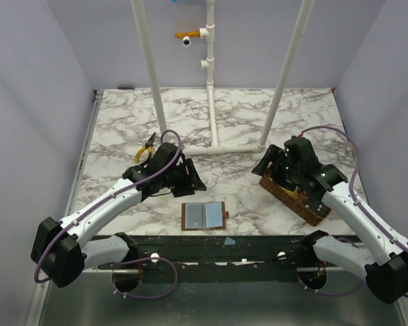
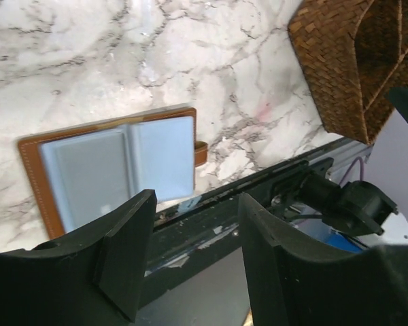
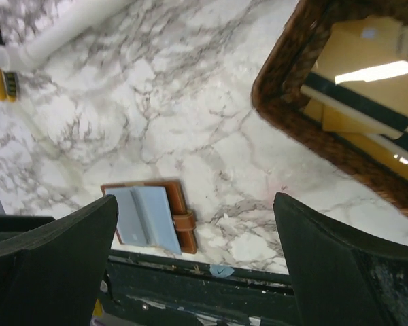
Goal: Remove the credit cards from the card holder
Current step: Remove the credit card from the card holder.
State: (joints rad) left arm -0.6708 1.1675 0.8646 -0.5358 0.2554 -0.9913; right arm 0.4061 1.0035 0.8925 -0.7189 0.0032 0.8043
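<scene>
Bring the empty, released right gripper from the basket left to the wallet [image 1: 203,215] and down onto its open face, with the released left gripper kept off to the left of it.

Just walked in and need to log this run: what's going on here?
Two robot arms are working at a marble table. The brown card holder lies open and flat near the front edge, clear pockets up, and neither arm touches it. The left gripper hovers near it, open and empty. The right gripper, wide open and empty, hangs by the woven basket, where what look like yellowish cards lie. Yellow-handled pliers lie untouched.
</scene>
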